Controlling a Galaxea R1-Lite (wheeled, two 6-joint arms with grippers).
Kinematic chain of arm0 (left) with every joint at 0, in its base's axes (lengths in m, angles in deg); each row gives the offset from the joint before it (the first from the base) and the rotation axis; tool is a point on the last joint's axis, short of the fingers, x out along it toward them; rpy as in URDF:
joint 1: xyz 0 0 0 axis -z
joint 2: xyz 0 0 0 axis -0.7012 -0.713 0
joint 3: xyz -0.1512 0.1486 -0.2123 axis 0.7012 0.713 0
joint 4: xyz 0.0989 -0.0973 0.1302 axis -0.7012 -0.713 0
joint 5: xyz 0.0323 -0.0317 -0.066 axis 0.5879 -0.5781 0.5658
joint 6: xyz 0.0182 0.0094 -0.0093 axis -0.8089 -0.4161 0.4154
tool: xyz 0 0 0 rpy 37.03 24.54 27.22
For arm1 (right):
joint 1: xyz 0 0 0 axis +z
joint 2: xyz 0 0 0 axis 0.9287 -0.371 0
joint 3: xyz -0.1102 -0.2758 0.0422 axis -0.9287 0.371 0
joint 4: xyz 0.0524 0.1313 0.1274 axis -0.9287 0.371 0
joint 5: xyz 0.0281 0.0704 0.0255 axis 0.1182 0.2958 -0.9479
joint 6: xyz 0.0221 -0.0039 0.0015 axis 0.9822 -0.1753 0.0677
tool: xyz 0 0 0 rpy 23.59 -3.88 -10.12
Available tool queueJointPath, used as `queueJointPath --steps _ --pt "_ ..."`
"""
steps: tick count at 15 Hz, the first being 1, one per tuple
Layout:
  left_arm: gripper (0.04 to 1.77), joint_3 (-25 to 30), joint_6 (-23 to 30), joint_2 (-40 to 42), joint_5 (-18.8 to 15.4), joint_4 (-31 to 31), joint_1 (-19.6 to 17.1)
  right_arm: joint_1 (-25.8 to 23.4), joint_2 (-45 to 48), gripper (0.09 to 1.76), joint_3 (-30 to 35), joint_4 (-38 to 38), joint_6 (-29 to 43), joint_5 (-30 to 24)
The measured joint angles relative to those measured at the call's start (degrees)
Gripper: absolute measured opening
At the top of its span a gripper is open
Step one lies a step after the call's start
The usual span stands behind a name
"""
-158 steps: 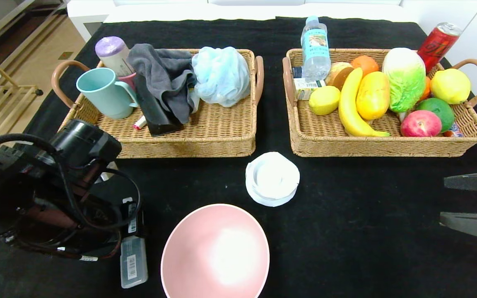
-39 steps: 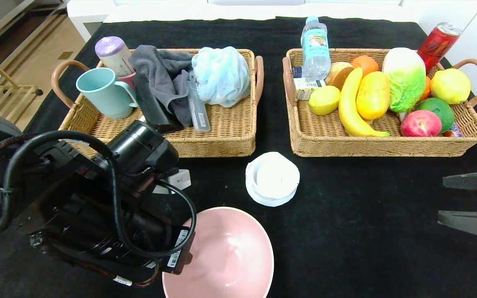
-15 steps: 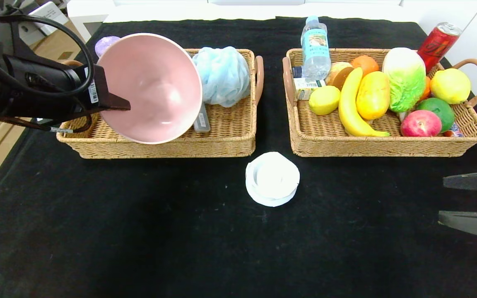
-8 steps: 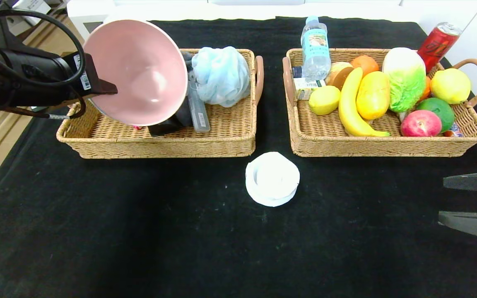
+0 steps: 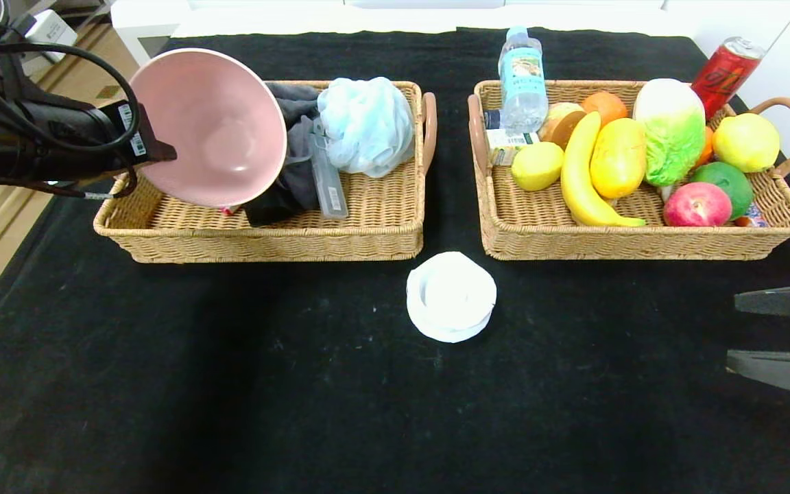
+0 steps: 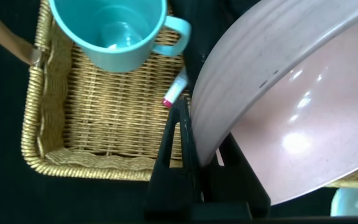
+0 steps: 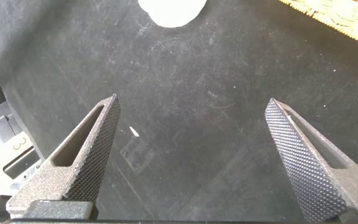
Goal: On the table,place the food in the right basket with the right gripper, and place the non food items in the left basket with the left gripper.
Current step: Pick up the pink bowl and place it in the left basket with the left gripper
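My left gripper (image 5: 156, 149) is shut on the rim of a pink bowl (image 5: 207, 127), which hangs tilted over the left end of the left basket (image 5: 367, 237). In the left wrist view its fingers (image 6: 180, 138) pinch the pink bowl (image 6: 291, 124) at the wall. The lemon (image 5: 537, 166), the elongated yellow-orange fruit (image 5: 618, 158) and the water bottle (image 5: 522, 79) lie in the right basket (image 5: 628, 245). At the table's (image 5: 299, 398) right edge my right gripper (image 5: 738, 331) (image 7: 191, 109) stands open and holds nothing.
A white round item (image 5: 451, 295) lies on the cloth in front of the gap between the baskets. The left basket holds a teal mug (image 6: 114, 31), grey cloth (image 5: 295, 182), clear case (image 5: 328, 180) and blue pouf (image 5: 366, 123). A red can (image 5: 724, 72) leans inside the right basket.
The left gripper has lifted the pink bowl off the table's front and carried it over the left basket. In the last second it moved further left, uncovering the grey cloth.
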Motion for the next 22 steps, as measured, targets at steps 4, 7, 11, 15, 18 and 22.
queueJointPath --steps 4,7,11,15,18,22 --pt "0.16 0.1 0.0 -1.4 -1.7 2.5 -2.0 0.0 0.0 1.71 0.0 0.0 0.0 0.0" --pt "0.16 0.6 -0.2 -2.0 -2.0 4.5 -2.7 0.0 0.0 1.71 0.0 0.0 0.0 0.0" --pt "0.16 2.5 -2.3 -2.7 -3.6 9.4 -3.7 0.0 -0.1 1.71 0.0 0.0 -0.1 0.0" --pt "0.16 3.5 -3.1 -3.5 -3.6 10.8 -4.0 0.0 -0.1 1.71 0.0 0.0 -0.1 0.0" --pt "0.57 3.6 -3.8 -3.8 -3.6 10.8 -4.4 0.0 -0.1 1.71 0.0 0.0 -0.1 0.0" --pt "1.02 3.7 -3.8 -3.8 -3.5 10.7 -4.8 0.0 -0.1 1.71 0.0 0.0 -0.1 0.0"
